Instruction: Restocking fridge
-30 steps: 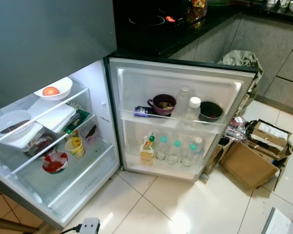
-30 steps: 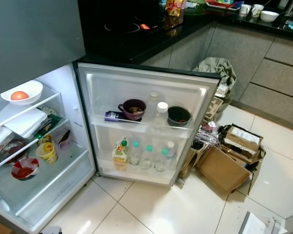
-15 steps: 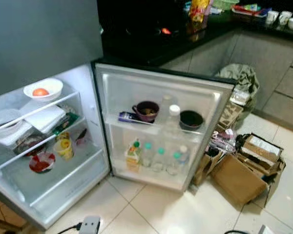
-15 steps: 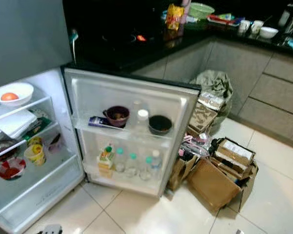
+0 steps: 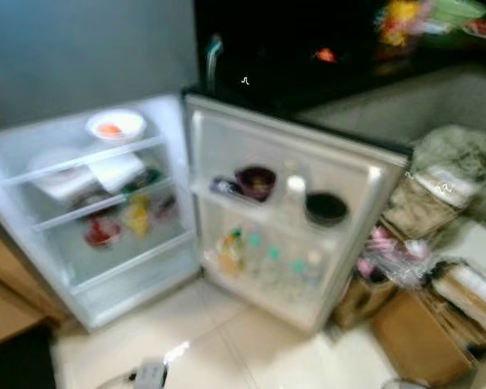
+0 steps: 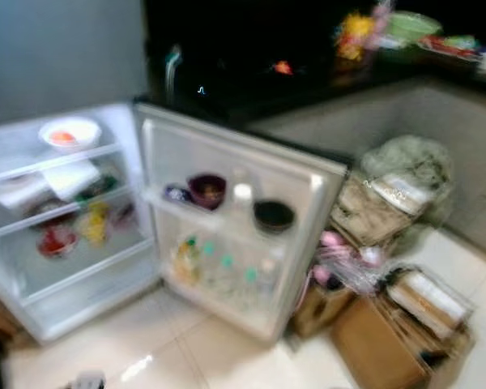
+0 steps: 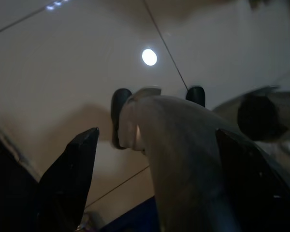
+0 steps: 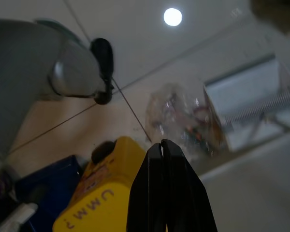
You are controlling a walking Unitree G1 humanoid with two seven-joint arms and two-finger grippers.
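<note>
- The fridge point(image 5: 105, 267) is standing open, blurred, its door point(image 5: 287, 211) swinging out over pale floor point(image 5: 227, 340).
- Boxes point(image 6: 397, 324) are crowding the door's free edge; bare tile is lying before the shelves.
- The left gripper point(image 7: 154, 179) is hanging over the floor, fingers point(image 7: 70, 179) spread wide, holding nothing.
- The right gripper point(image 8: 165, 193) is hanging with fingers pressed together, a yellow bottle point(image 8: 99, 193) just beside it.

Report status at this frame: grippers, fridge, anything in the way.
Left gripper open, right gripper shut, both empty and pointing at the floor. Fridge door open, shelves stocked. Cardboard boxes on the floor beside the door. View blurred.
</note>
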